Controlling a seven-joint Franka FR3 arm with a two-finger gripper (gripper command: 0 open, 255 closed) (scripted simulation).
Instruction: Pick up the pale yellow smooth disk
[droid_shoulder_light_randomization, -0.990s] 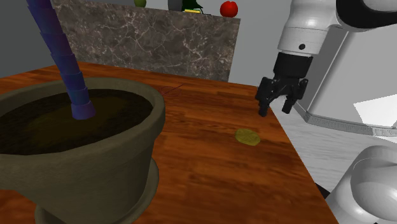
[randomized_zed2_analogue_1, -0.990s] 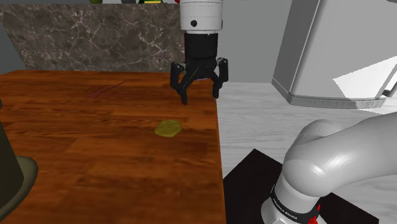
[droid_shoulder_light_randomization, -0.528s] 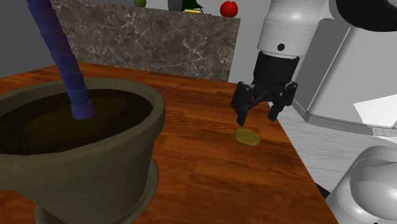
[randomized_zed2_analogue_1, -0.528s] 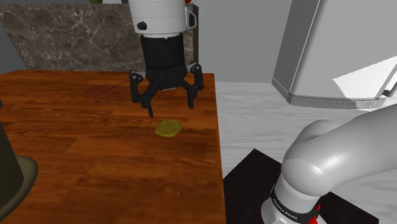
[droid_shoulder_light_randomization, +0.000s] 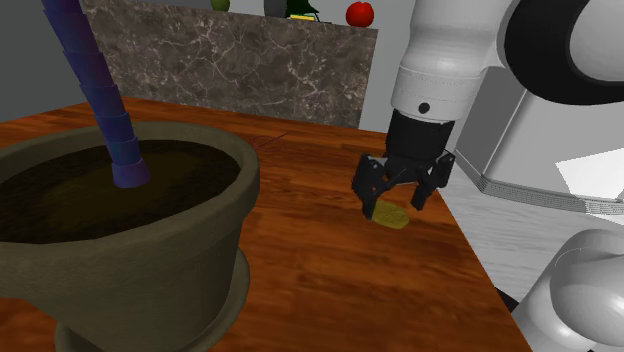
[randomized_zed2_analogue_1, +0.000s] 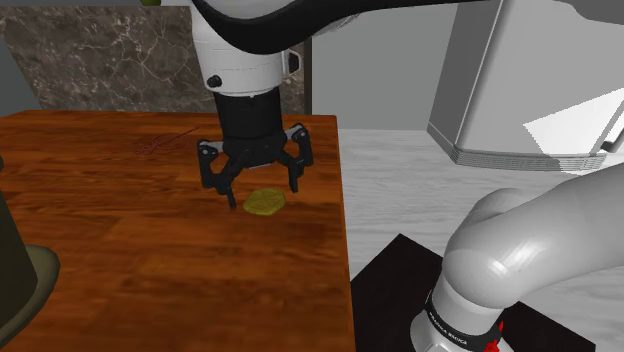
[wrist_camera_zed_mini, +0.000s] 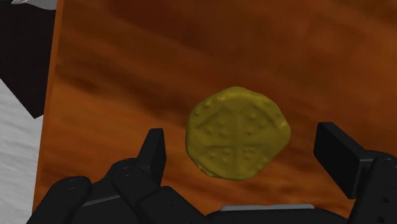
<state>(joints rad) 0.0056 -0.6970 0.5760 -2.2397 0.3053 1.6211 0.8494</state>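
The black jaws are spread wide, low over the yellow bumpy disk. The disk lies flat on the brown worktop, near its edge, between the 2 fingers, and neither touches it. A big pot stands well apart.

disk olive-yellow, cross and dots embossed; table red-brown grain; gripper black; pot drab olive; stem purple.

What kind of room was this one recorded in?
Probably a home kitchen or dining area: a wooden table, a marbled counter with a red apple on top, and a big plant pot.
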